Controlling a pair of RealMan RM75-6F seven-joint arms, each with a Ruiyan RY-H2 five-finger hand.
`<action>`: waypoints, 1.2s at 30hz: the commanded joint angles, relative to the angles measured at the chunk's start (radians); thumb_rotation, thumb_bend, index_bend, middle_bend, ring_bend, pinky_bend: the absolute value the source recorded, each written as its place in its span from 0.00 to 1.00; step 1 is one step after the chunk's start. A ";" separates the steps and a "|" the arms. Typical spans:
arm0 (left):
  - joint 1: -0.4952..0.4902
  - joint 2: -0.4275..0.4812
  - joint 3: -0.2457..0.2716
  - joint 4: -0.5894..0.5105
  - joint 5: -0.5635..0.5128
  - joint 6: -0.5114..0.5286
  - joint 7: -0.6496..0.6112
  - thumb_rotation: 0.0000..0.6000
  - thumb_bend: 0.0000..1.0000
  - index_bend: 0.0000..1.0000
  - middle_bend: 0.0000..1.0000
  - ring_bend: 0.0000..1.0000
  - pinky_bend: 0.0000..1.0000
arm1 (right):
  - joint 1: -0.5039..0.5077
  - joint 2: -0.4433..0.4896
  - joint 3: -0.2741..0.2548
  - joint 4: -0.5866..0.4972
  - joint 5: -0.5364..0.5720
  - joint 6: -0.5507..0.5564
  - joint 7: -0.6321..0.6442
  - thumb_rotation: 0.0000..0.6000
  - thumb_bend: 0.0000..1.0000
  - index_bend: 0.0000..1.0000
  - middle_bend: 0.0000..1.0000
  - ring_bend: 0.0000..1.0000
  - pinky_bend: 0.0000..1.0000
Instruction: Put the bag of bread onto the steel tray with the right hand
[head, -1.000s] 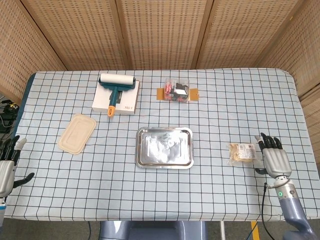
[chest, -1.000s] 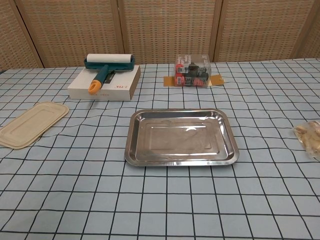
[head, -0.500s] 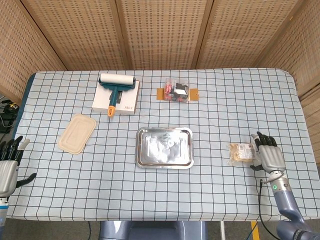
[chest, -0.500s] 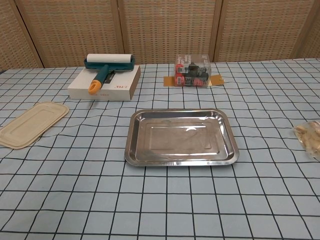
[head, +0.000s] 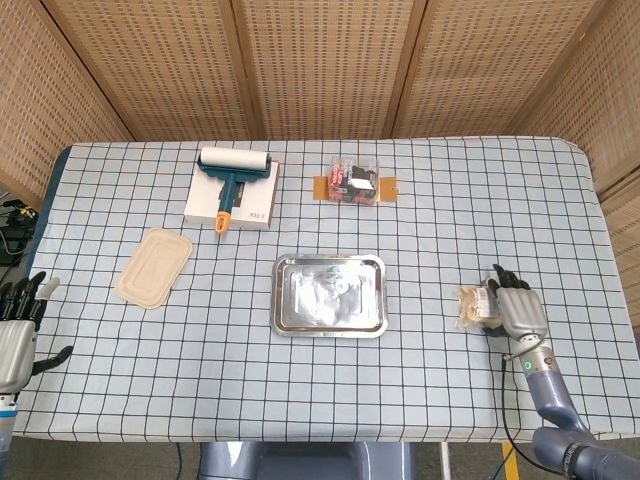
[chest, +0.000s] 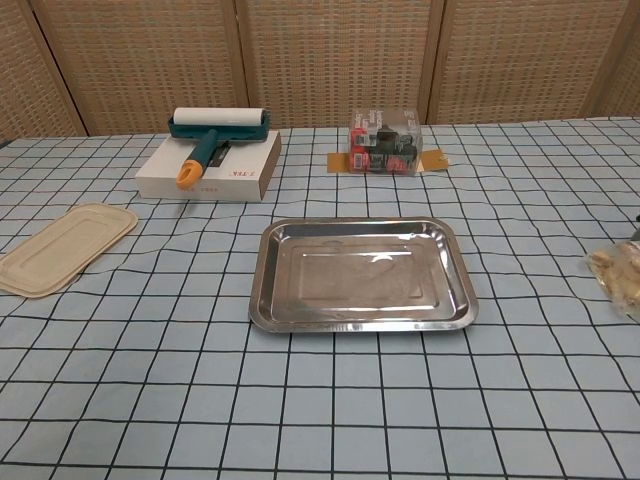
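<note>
The bag of bread (head: 478, 306) is seen flat on the table, well to the right of the steel tray (head: 330, 295). The right hand (head: 517, 310) is placed against its right edge, fingers closing on the bag. The left hand (head: 18, 325) is seen far off, empty.

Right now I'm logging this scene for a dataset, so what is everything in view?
bag of bread: one, tan, right side of the table.
steel tray: one, silver, centre.
lint roller: one, teal with white roll, on the white box.
beige lid: one, left.
clear packet: one, dark contents, back centre.
checked tablecloth: one, blue-white.
right robot hand: at the bag.
left robot hand: left edge.
</note>
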 joint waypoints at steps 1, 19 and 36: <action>0.000 0.001 -0.001 0.000 -0.002 -0.001 -0.003 1.00 0.07 0.00 0.00 0.00 0.00 | -0.003 -0.042 0.009 0.029 -0.030 0.074 0.006 1.00 0.41 0.54 0.43 0.45 0.52; 0.001 0.003 0.002 -0.004 0.005 0.005 -0.005 1.00 0.07 0.00 0.00 0.00 0.00 | 0.102 -0.022 0.072 -0.355 -0.139 0.186 -0.205 1.00 0.41 0.60 0.46 0.49 0.55; -0.008 0.017 0.004 0.006 0.002 -0.021 -0.061 1.00 0.07 0.00 0.00 0.00 0.00 | 0.283 -0.260 0.152 -0.310 0.033 0.165 -0.451 1.00 0.38 0.52 0.38 0.43 0.47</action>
